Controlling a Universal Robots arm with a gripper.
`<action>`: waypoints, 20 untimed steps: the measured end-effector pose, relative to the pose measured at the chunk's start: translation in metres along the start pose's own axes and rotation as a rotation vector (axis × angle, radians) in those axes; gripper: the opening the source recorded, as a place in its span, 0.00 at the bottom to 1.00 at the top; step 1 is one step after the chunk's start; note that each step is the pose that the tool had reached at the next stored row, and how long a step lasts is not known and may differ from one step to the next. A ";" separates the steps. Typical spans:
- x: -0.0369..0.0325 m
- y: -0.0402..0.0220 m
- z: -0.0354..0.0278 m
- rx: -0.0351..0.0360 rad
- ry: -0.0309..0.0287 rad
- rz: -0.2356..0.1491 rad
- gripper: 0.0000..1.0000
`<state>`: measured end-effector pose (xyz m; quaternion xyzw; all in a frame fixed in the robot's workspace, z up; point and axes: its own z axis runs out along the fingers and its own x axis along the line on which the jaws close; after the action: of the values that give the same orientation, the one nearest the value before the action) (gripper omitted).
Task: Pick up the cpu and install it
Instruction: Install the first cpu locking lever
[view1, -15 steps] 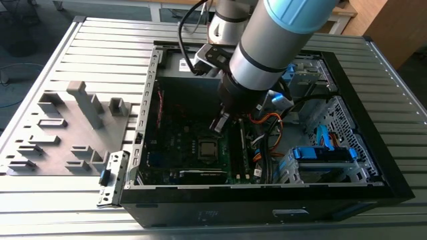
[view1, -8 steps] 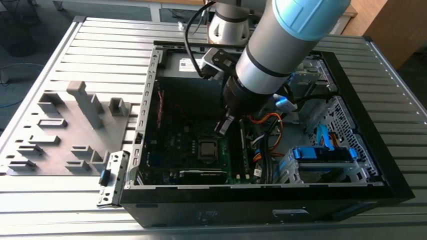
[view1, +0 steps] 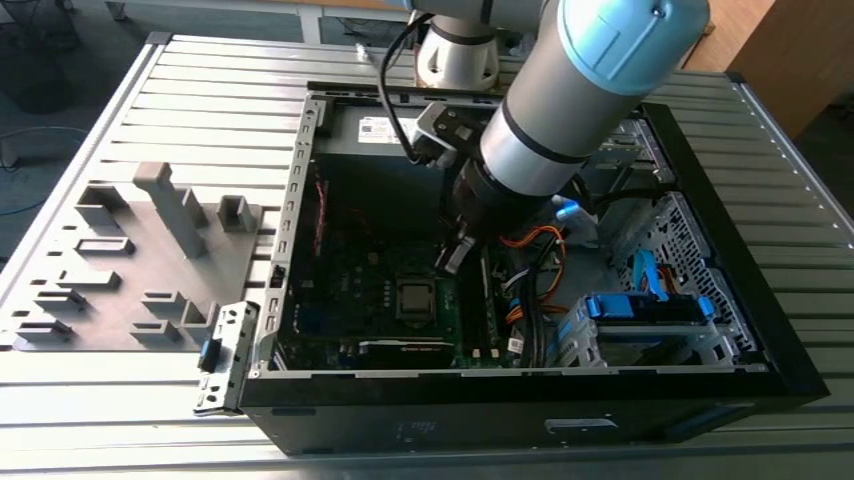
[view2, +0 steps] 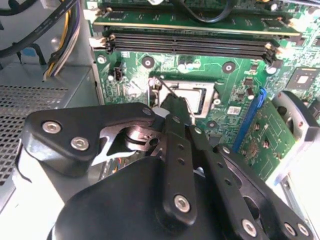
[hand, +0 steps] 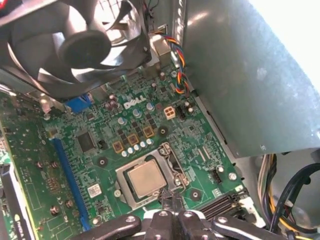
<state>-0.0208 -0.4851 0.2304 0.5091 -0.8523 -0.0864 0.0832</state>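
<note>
A: cpu (hand: 146, 178)?
B: Seated in the motherboard (hand: 100, 145) socket, first wrist view.
A: gripper (hand: 171, 201)?
B: At the cpu's 5 o'clock, by the socket edge. Jaws look together, gripping nothing.

Beside the open case (view1: 747, 330) on the exterior view's left lies a grey fixture tray (view1: 134, 260); inside the case sit a fan (hand: 75, 45), green motherboard (hand: 115, 125) and blue drive caddy (view1: 647, 305).

One cpu (hand: 145, 178), one fan (hand: 75, 42), one motherboard (hand: 125, 125), one computer case (view1: 747, 340).
</note>
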 end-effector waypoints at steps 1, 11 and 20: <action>0.0000 -0.0003 0.0010 -0.0002 0.0009 0.001 0.11; -0.0008 -0.0033 0.0130 0.0057 0.0142 0.006 0.11; -0.0009 -0.0039 0.0157 0.0094 0.0207 0.007 0.11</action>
<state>-0.0207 -0.4851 0.2143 0.5072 -0.8536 -0.0769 0.0900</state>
